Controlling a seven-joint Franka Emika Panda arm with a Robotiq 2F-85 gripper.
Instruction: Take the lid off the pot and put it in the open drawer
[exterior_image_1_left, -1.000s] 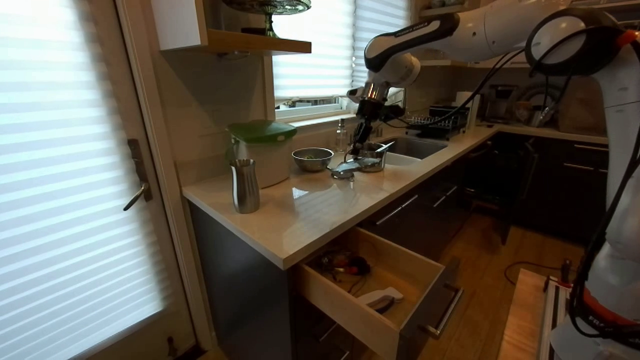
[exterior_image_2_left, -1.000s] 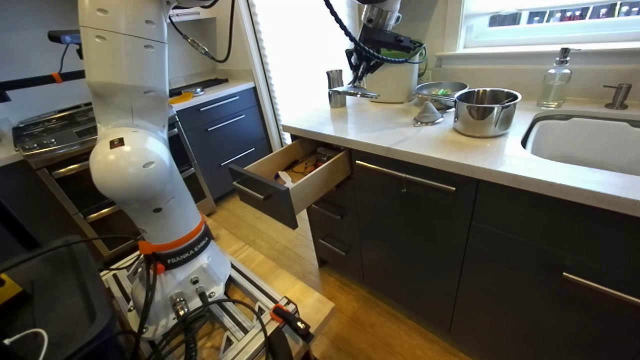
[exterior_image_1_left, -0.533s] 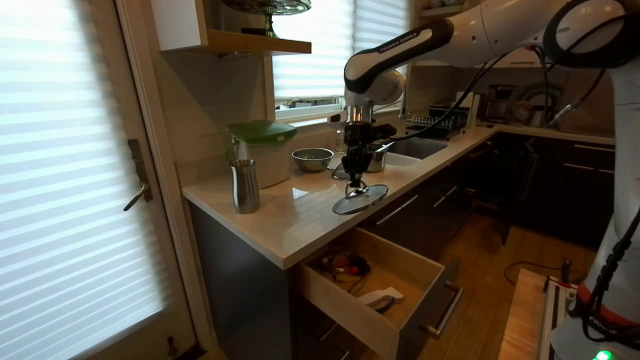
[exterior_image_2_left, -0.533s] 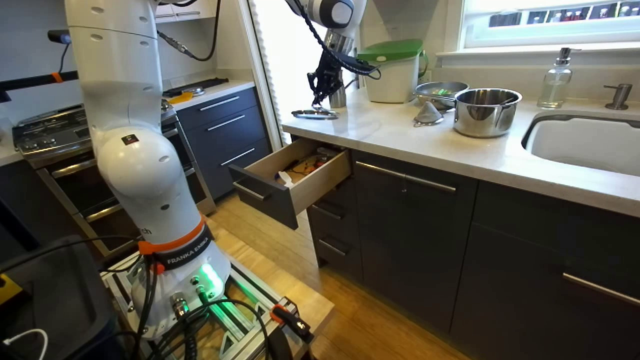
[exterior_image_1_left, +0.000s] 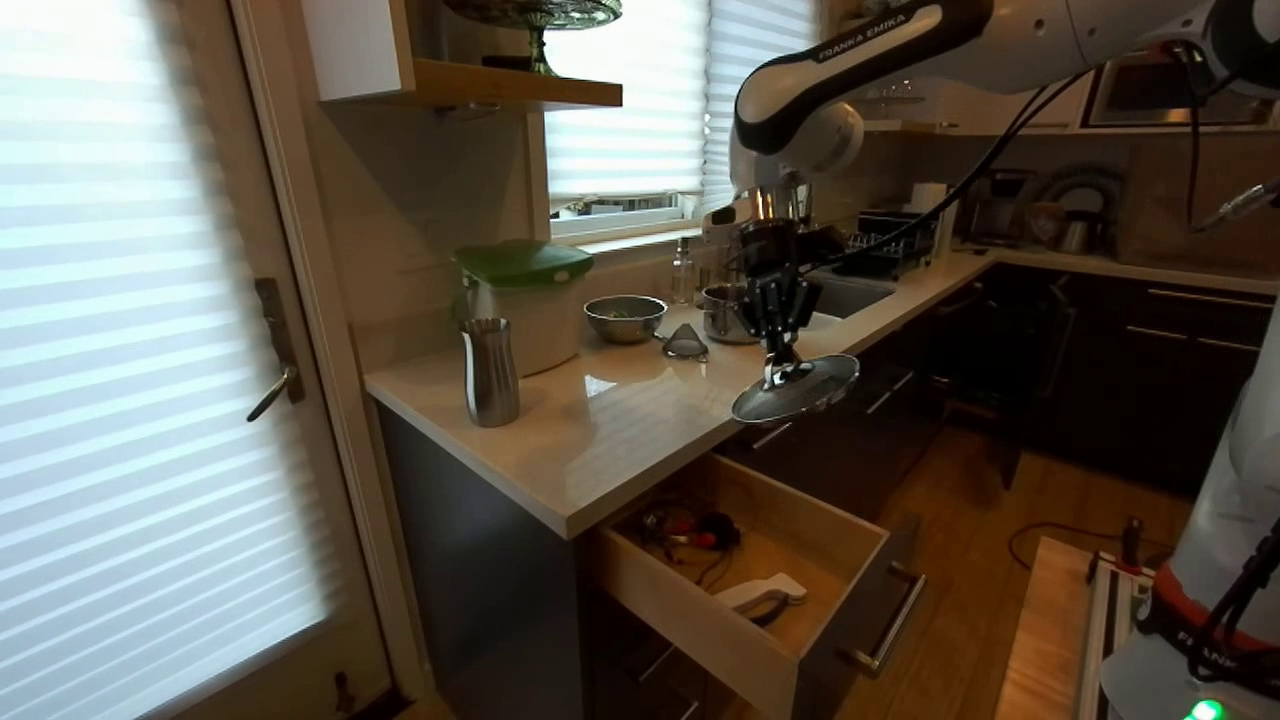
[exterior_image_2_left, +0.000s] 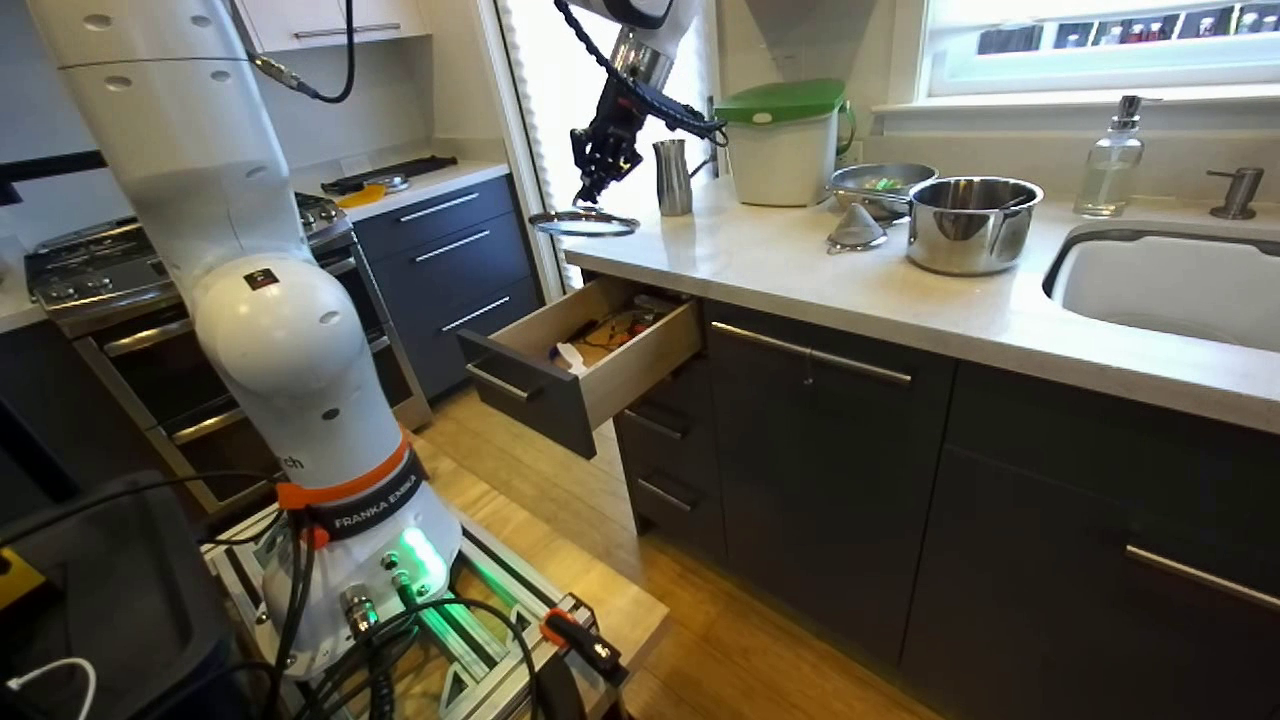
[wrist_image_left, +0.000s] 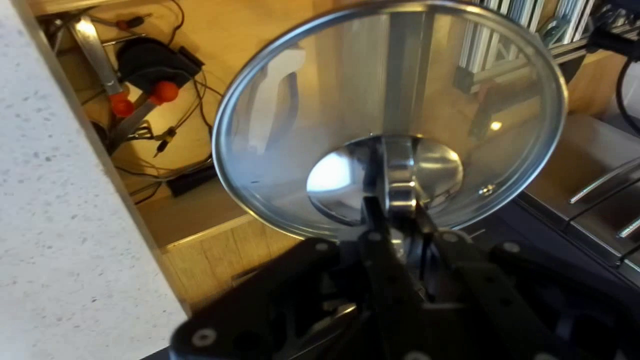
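My gripper (exterior_image_1_left: 781, 352) is shut on the loop handle of the round glass lid with a silvery rim (exterior_image_1_left: 800, 392). In an exterior view the lid (exterior_image_2_left: 585, 223) hangs in the air past the counter's front edge, above the level of the open drawer (exterior_image_2_left: 645, 365). In the wrist view the fingertips (wrist_image_left: 397, 207) pinch the handle from both sides, and the lid (wrist_image_left: 350, 115) covers part of the drawer below. The steel pot (exterior_image_2_left: 968, 238) stands uncovered on the counter near the sink. The drawer (exterior_image_1_left: 690, 612) is pulled out with utensils inside.
In the drawer lie red-and-black utensils (exterior_image_1_left: 705, 530) and a white tool (exterior_image_1_left: 765, 592). On the counter stand a tall steel canister (exterior_image_1_left: 490, 375), a steel bowl (exterior_image_1_left: 626, 322), a bin with a green lid (exterior_image_2_left: 785, 150) and a cone strainer (exterior_image_2_left: 856, 230). The counter edge (wrist_image_left: 100, 200) borders the drawer.
My gripper has carried the lid from over the counter out past its front edge, toward the robot base and lower than a second ago. The pot and drawer have not moved.
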